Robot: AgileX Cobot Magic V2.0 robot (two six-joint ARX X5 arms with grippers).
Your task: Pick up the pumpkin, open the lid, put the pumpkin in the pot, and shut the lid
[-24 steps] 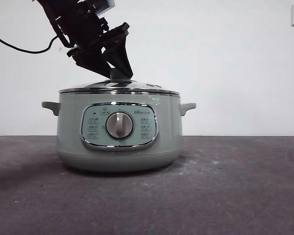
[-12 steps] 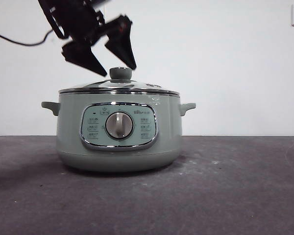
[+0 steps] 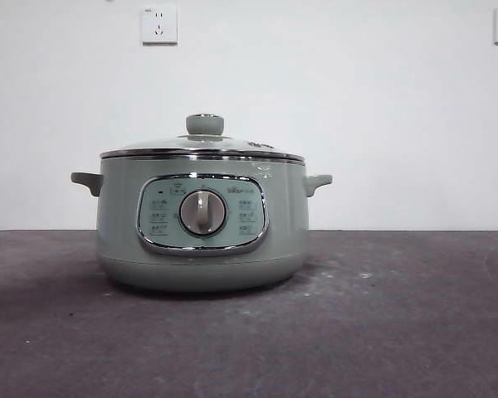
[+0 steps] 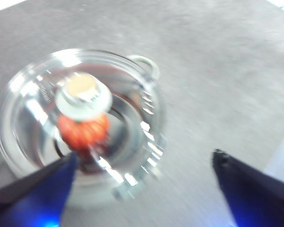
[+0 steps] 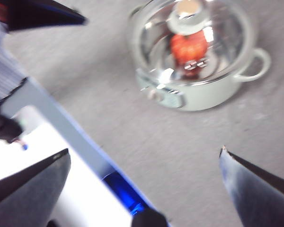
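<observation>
1. My left end effector (image 4: 144, 172) hangs above the pot (image 3: 201, 220), its two jaws spread wide with nothing between them.
2. My right end effector (image 5: 144, 163) is also spread wide and empty, higher up and off to one side of the pot, over bare tabletop (image 5: 180, 142).
3. The pot stands upright on the grey tabletop (image 3: 398, 323), its dial (image 3: 202, 212) facing the front camera and a small handle sticking out on each side.
4. The lid (image 3: 201, 148) sits flat on the pot's rim, closed, with its pale green knob (image 3: 204, 124) on top at the centre.
5. The pumpkin (image 4: 83, 131) lies inside the pot, showing orange-red through the glass, partly under the knob as seen from my left wrist.
6. From my right wrist the pumpkin (image 5: 188, 49) shows the same way, down in the pot beneath the lid (image 5: 189, 40).
7. Neither end effector touches the lid or the pot.
8. The front view shows no arm, only the pot against a white wall with two wall sockets (image 3: 159, 25).
</observation>
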